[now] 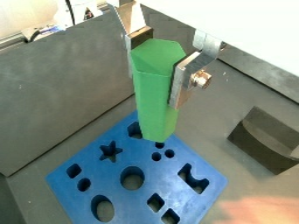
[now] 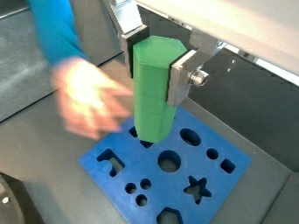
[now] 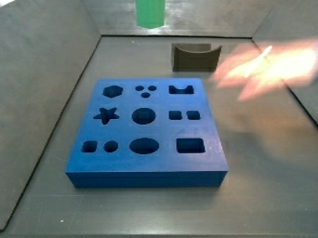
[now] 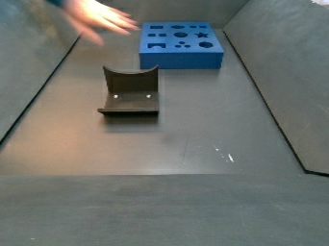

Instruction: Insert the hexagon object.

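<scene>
My gripper (image 1: 153, 77) is shut on the hexagon object (image 1: 153, 87), a tall bright green peg, and holds it upright by its upper end; both wrist views show this (image 2: 152, 74). The peg (image 2: 153, 96) hangs above the blue board (image 2: 176, 175), with its lower end not yet lined up over the hexagon corner hole. In a side view only the peg's lower end (image 3: 149, 12) shows, well above the board (image 3: 149, 158). The board also shows in another side view (image 4: 180, 58), where the peg and gripper are out of view.
A dark grey curved block (image 3: 192, 56) stands on the floor beside the board, also in other views (image 4: 129, 91) (image 1: 268, 140). A blurred human hand (image 2: 87, 96) with a blue sleeve moves close to the board (image 3: 267, 65). Grey walls surround the floor.
</scene>
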Motion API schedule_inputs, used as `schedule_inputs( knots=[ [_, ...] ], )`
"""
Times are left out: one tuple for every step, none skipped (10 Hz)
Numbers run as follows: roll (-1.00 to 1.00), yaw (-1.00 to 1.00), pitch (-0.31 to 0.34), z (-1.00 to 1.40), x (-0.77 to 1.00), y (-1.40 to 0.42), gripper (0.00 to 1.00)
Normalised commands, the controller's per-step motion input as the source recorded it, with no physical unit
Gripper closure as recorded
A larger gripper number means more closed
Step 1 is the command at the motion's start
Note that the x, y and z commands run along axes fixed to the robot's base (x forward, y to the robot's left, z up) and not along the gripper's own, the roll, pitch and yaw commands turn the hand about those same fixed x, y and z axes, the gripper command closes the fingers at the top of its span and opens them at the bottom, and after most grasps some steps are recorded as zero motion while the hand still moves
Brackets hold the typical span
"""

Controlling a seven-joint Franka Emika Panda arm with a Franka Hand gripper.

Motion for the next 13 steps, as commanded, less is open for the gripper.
schedule_inputs(
  knots=[
    [0.05,-0.22,-0.029,-0.92,-0.06,0.16,1.00],
    [0.00,-0.26,0.000,-1.00,-0.65,0.69,1.00],
    [0.00,-0.14,-0.016,-1.00,-0.77,0.75,1.00],
    [-0.14,-0.06,-0.101,-0.91,-0.94,0.67,1.00],
    [-0.39,-0.07,-0.133,-0.41,-0.81,0.27,1.00],
    [-0.50,-0.04,-0.163,0.00,-0.65,0.00,1.00],
    [-0.50,-0.01,-0.143,-0.01,-0.63,0.00,1.00],
    [-0.32,-0.15,-0.051,-0.49,-0.57,-0.01,1.00],
    [-0.02,0.00,-0.043,-0.63,-0.45,-0.04,1.00],
    [0.08,0.00,-0.089,-0.75,-0.45,-0.10,1.00],
    [0.14,0.00,-0.166,-0.69,-0.47,-0.10,1.00],
    [0.12,0.00,-0.069,-0.57,0.00,-0.07,1.00],
    [0.01,-0.02,0.000,-0.45,0.29,0.00,1.00]
  ],
)
